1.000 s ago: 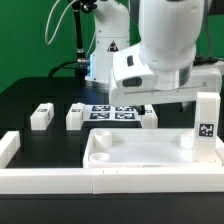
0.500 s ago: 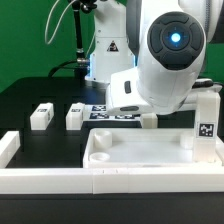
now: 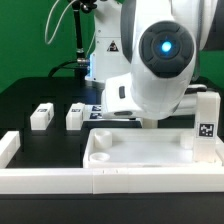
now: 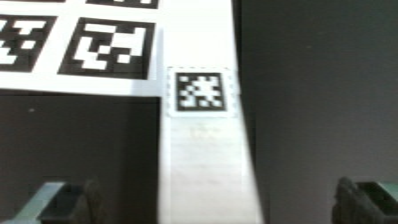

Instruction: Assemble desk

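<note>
A green backdrop [image 3: 30, 40] stands behind your black surface [image 3: 40, 95]. The white robot arm [image 3: 160, 60] fills the upper right of the exterior view and hides its own gripper there.

In front of the arm you have the large white plastic tray-like desk panel [image 3: 130, 155]. It lies flat with its raised rim up, just behind the long white border wall segments [image 3: 60, 180] at the near edge.

To the exterior view's left of the panel, two small white block legs lie on the surface, near each other but apart: one [image 3: 40, 117] further out, the other [image 3: 75, 117] closer to the arm. A third tagged white leg [image 3: 207, 120] stands upright at the panel's end on the exterior view's right. You cannot tell whether it stands inside the rim or just behind it.

In the wrist view, a fourth white leg [image 4: 205, 130] lies flat on the surface, its black-and-white tag facing up. Its long side runs away from the edge of the marker board [image 4: 71, 40]. Your gripper [image 4: 210, 205] hangs above this leg with its jaws spread wide. One dark finger [image 4: 50, 200] shows on each side of the leg, apart from it, and the gripper holds nothing.
</note>
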You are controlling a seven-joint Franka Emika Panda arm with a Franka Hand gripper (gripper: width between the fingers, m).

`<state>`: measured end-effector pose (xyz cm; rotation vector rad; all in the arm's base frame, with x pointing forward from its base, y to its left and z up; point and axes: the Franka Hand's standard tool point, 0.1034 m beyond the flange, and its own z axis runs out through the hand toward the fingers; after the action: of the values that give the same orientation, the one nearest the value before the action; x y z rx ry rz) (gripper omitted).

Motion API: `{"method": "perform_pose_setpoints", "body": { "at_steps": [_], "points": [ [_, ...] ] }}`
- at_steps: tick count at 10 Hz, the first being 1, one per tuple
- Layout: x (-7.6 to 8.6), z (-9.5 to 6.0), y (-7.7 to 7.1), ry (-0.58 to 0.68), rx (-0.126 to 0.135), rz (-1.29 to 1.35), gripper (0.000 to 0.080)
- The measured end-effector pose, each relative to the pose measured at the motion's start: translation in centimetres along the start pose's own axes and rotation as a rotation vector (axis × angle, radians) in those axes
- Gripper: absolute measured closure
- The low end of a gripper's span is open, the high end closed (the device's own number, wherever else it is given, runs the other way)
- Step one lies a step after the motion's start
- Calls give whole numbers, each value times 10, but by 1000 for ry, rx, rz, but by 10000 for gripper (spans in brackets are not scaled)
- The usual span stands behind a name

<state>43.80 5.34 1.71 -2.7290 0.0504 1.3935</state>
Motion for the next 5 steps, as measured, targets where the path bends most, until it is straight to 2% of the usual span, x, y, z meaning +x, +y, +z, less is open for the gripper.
{"method": "perform_pose_setpoints", "body": {
  "at_steps": [2,4,5],
  "points": [
    [-3,16,-1,-26,-6,81,150],
    [-2,14,0,-23,-4,78,150],
    [-2,14,0,-24,-4,78,267]
  ]
}}
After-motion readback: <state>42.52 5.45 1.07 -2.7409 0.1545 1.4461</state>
